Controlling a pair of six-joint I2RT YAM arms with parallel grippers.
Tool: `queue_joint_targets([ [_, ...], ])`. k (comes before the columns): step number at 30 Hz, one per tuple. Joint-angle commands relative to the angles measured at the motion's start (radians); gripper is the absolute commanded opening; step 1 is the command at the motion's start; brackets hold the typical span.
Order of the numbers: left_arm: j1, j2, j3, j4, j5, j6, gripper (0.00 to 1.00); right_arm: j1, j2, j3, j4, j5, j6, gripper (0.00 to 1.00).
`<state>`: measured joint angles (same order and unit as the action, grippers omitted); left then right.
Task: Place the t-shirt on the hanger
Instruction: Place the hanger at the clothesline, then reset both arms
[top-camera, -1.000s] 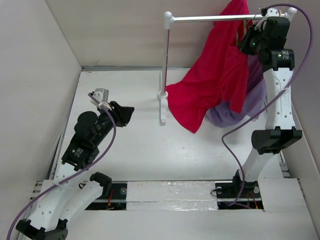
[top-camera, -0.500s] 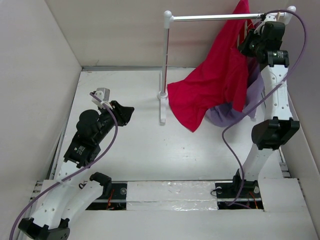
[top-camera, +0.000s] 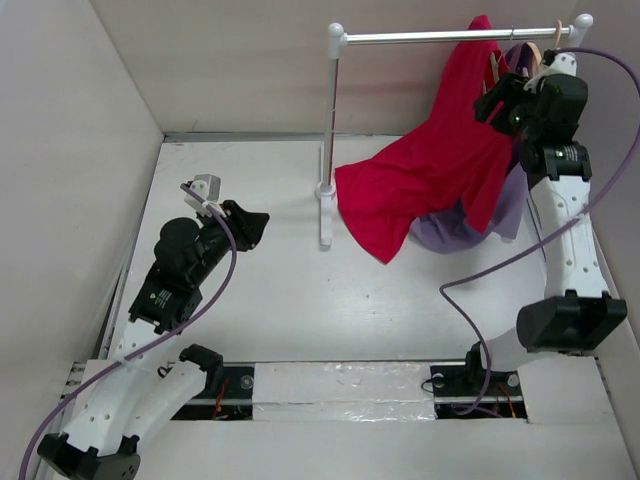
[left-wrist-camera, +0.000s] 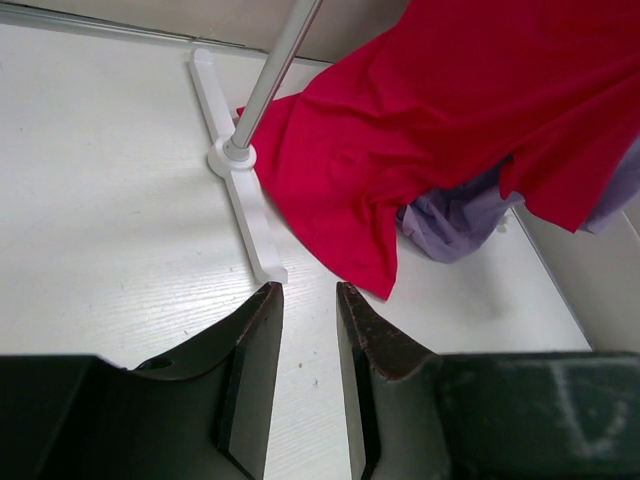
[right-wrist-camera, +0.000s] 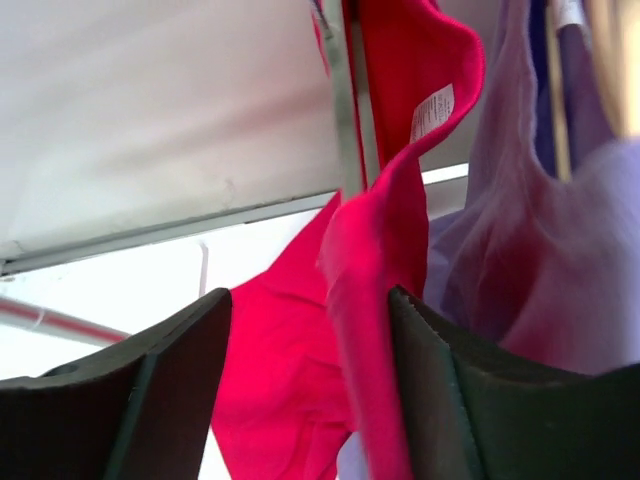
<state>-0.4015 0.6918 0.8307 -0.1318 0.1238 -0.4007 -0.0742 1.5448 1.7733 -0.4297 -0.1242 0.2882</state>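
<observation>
hanging from the right end of the rail (top-camera: 420, 37), the t-shirt (top-camera: 430, 170) drapes down to the table (top-camera: 280, 290), partly over a purple shirt (top-camera: 455, 230). the right gripper (right-wrist-camera: 310, 300) sits high by its collar, jaws wide apart with a red fold between them. the left gripper (left-wrist-camera: 308, 290) hovers high, jaws narrow, holding nothing.

The t-shirt (top-camera: 440, 170) on the rack (top-camera: 328, 130) is plain crimson red, with no print, and carries a small white label (right-wrist-camera: 432, 108). The other shirt (top-camera: 455, 232) on the rack is plain lavender-purple. The rack is white with a silver bar. The table (top-camera: 280, 290) under the rack is white.
</observation>
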Motion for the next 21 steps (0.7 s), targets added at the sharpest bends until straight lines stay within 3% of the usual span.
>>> queue_joint_targets([
  [1, 0.007, -0.005, -0.005, 0.05, -0.01, 0.007, 0.26, 0.019, -0.149, -0.055, 0.117, 0.047, 0.043, 0.7],
  [2, 0.007, -0.005, -0.005, 0.054, -0.01, -0.001, 0.28, 0.019, -0.176, -0.073, 0.129, 0.051, 0.048, 0.71],
  [3, 0.007, 0.0, -0.004, 0.055, -0.009, -0.009, 0.3, 0.019, -0.233, -0.112, 0.137, 0.054, 0.06, 0.81],
  [4, 0.007, 0.002, -0.002, 0.055, -0.007, -0.009, 0.3, 0.019, -0.259, -0.126, 0.137, 0.049, 0.063, 0.81],
  [5, 0.007, 0.005, -0.001, 0.057, -0.006, -0.015, 0.33, 0.019, -0.284, -0.141, 0.138, 0.041, 0.066, 0.97],
  [6, 0.007, 0.003, 0.001, 0.058, -0.006, -0.026, 0.34, 0.028, -0.313, -0.159, 0.138, 0.031, 0.068, 1.0],
  [21, 0.007, -0.026, 0.105, 0.098, 0.022, -0.15, 0.51, 0.105, -0.85, -0.451, 0.169, -0.094, 0.147, 1.0],
])
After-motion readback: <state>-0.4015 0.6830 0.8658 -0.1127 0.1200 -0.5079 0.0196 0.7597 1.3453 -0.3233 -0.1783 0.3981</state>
